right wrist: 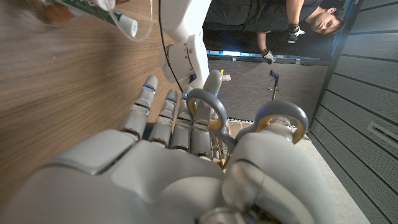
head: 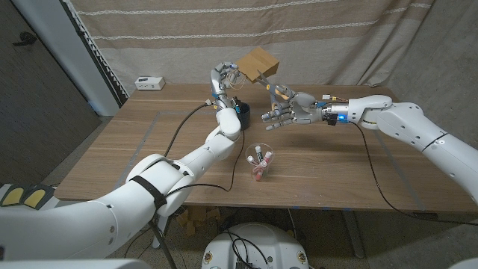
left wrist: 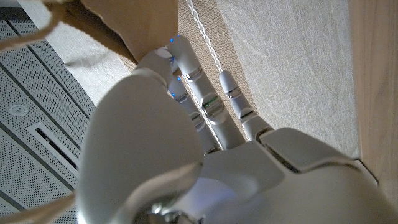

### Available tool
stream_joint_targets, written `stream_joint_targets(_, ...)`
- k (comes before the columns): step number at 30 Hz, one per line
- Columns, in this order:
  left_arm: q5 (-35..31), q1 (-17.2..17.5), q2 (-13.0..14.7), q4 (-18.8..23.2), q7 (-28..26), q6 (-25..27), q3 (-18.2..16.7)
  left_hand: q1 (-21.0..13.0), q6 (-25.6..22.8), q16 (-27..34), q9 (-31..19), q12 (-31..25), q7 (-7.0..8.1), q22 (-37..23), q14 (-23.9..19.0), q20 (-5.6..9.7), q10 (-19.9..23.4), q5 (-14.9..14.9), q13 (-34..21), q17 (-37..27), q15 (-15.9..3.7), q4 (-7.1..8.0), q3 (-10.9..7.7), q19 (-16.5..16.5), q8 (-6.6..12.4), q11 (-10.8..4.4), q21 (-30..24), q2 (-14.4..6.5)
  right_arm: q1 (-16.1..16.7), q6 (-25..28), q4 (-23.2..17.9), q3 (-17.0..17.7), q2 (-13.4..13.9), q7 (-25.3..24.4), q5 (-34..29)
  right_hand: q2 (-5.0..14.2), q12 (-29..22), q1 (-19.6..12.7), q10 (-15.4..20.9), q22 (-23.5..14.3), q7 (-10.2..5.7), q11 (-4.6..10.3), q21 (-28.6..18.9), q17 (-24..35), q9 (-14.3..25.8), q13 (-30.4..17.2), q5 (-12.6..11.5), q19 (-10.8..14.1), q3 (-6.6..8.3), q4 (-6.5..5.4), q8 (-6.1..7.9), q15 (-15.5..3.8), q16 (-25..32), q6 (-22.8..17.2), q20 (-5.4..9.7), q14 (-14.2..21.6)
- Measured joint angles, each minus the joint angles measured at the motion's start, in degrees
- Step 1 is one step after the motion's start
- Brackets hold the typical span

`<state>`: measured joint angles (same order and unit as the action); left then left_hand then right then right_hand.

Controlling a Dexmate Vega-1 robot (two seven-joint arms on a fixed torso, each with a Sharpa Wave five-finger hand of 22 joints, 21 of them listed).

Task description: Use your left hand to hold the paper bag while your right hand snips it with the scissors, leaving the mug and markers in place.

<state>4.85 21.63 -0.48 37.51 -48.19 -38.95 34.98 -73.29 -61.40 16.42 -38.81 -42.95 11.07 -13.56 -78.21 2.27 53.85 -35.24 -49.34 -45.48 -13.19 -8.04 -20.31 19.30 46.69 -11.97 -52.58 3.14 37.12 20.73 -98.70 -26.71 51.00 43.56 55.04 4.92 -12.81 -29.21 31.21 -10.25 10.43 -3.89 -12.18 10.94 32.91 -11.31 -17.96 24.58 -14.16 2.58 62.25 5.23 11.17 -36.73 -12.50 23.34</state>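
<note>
My left hand (head: pixel 224 76) is raised above the table's far side and grips the brown paper bag (head: pixel 259 64) by its edge. The wrist view shows those fingers (left wrist: pixel 186 68) against the bag (left wrist: pixel 134 22). My right hand (head: pixel 287 110) hovers just right of the bag and holds the scissors (head: pixel 278 93), blades angled up toward the bag's lower edge, a small gap apart. The scissors' grey handle loops (right wrist: pixel 214 115) sit around the thumb and a finger of the right hand (right wrist: pixel 180 168). A dark mug (head: pixel 241 114) stands below the bag. A clear cup of markers (head: pixel 259 161) stands nearer me.
A small white box (head: pixel 149 82) lies at the table's (head: pixel 112 157) back left. Black cables trail across the wood from both wrists. A curtain hangs behind. A person (right wrist: pixel 273 25) stands beyond the table in the right wrist view. The marker cup (right wrist: pixel 93 12) is well below the right hand.
</note>
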Motion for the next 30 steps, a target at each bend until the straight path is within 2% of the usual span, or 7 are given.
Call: stream_joint_targets(30,0.5,0.1,0.3,0.2,0.1,-0.2,-0.5,1.4,0.0,-0.7,-0.1,0.0,-0.01,0.3,-0.3,0.0,0.0,1.0,0.0,-0.4,-0.13,-0.25,-3.84,-1.0,0.0,-0.01,-2.2,1.0,0.1,-0.2,-0.4,0.2,0.0,-0.5,0.2,0.0,0.0,0.0,0.2,0.0,0.0,-0.21,0.3,0.0,0.2,0.0,0.4,0.0,0.0,-0.01,0.0,-0.01,0.0,0.0,0.0,0.0)
